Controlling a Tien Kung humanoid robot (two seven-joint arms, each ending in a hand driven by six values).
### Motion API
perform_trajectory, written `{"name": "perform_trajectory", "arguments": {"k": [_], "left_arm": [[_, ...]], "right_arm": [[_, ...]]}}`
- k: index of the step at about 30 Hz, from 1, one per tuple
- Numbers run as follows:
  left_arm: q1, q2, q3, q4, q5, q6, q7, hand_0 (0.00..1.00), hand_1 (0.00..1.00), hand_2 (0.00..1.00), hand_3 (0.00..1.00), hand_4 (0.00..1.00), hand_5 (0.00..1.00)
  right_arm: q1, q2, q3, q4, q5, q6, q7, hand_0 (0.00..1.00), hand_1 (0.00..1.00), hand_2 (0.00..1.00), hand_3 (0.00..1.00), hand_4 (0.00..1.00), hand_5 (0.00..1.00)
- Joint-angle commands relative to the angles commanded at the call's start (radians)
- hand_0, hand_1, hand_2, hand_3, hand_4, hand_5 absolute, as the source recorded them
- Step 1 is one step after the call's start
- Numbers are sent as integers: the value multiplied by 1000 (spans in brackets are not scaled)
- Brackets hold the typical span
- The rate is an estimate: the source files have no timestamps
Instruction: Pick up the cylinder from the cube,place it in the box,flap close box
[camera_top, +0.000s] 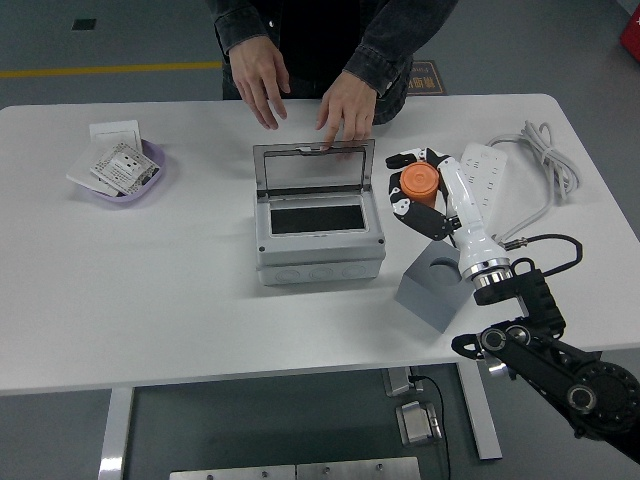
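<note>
Now the robot's right hand (418, 190) grips the small orange cylinder (419, 182), its white and black fingers (403, 208) curled around the sides; the cylinder is held in the air, clear of the grey cube (436, 286) that sits on the white table (180, 280) below and slightly right of it, and just beside the right edge of the grey rectangular box (318, 228); the cube shows a round dark hole in its top face, and nothing stands in it; the box sits near the middle of the table with its clear hinged lid (314, 166) standing upright at the back and a dark interior showing below; across the table a person in dark sleeves leans in; one of the person's hands (347, 107) rests its fingertips on the top edge of the lid, and the other hand (260, 83) hovers over the table just behind the box; a white power strip (478, 178) with a looped grey cable (545, 160) lies to the right of the robot's hand; a shallow purple dish (152, 170) holding white cards sits at the far left of the table.
</note>
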Motion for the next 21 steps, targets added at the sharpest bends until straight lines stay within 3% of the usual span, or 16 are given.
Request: {"name": "perform_trajectory", "arguments": {"k": [3,4,9,10,13,21], "left_arm": [[-1,1,-9,0,9,0,2,650,692,591,594,574,142],[-1,1,-11,0,10,1,2,650,694,591,594,577,149],[-2,2,-29,0,29,0,6,650,694,591,594,577,149],[-2,2,-31,0,32,0,7,650,693,592,594,581,157],[-3,2,-34,0,36,0,8,650,693,592,594,581,157],[-6,3,-21,0,25,0,6,650,695,593,595,583,161]], "right_arm": [[63,15,-42,-42,-59,4,-51,21,188,493,486,292,2],[81,19,-55,-55,-76,6,-66,2,116,449,454,308,2],[184,44,-143,-133,-182,31,-158,2,116,449,454,308,2],[206,47,-164,-147,-206,39,-178,2,51,437,424,331,2],[268,54,-224,-178,-271,59,-221,2,51,437,424,331,2],[428,76,-402,-273,-314,100,-249,2,39,426,412,332,2]]}}
